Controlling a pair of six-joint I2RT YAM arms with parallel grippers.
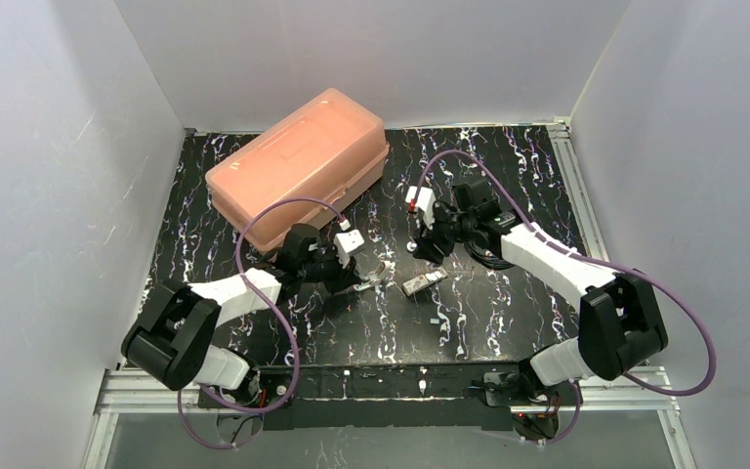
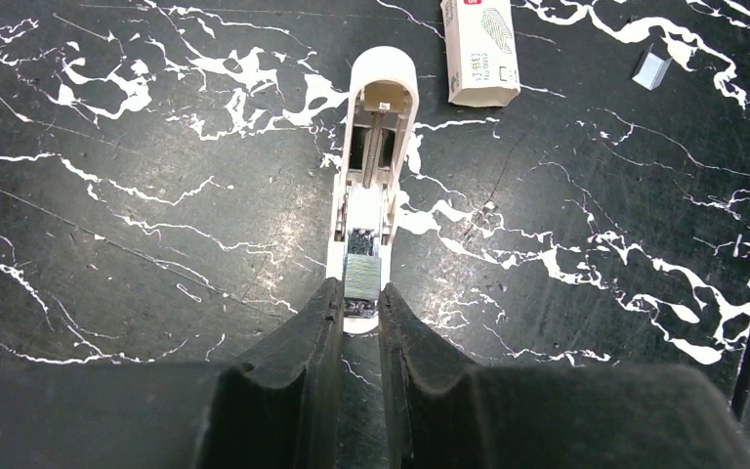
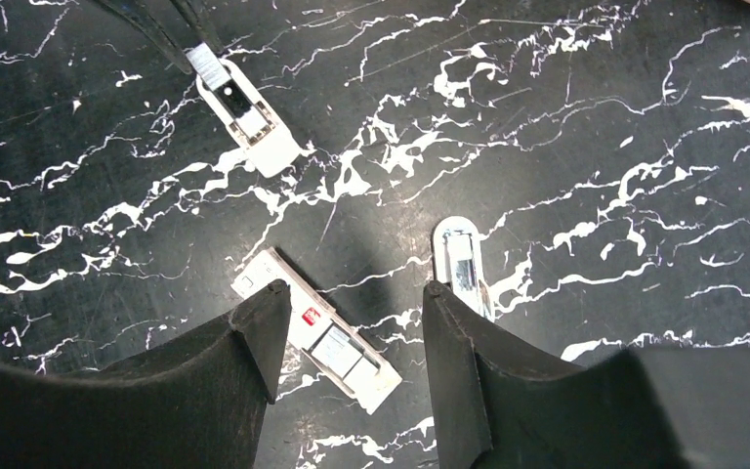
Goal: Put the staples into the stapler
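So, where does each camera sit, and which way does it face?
Top external: high behind the left arm and right arm, both shown, facing down on the table.
Left wrist: on the left wrist, facing down past the left gripper, shut on a strip of staples at the open stapler.
Right wrist: on the right wrist, facing down past the open right gripper at a small box.
Shared: both wrist views show stapler and box.

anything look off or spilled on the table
Yes: a small silvery clump, seemingly loose staples, lies alone on the table in front of the white box, away from the opened stapler.
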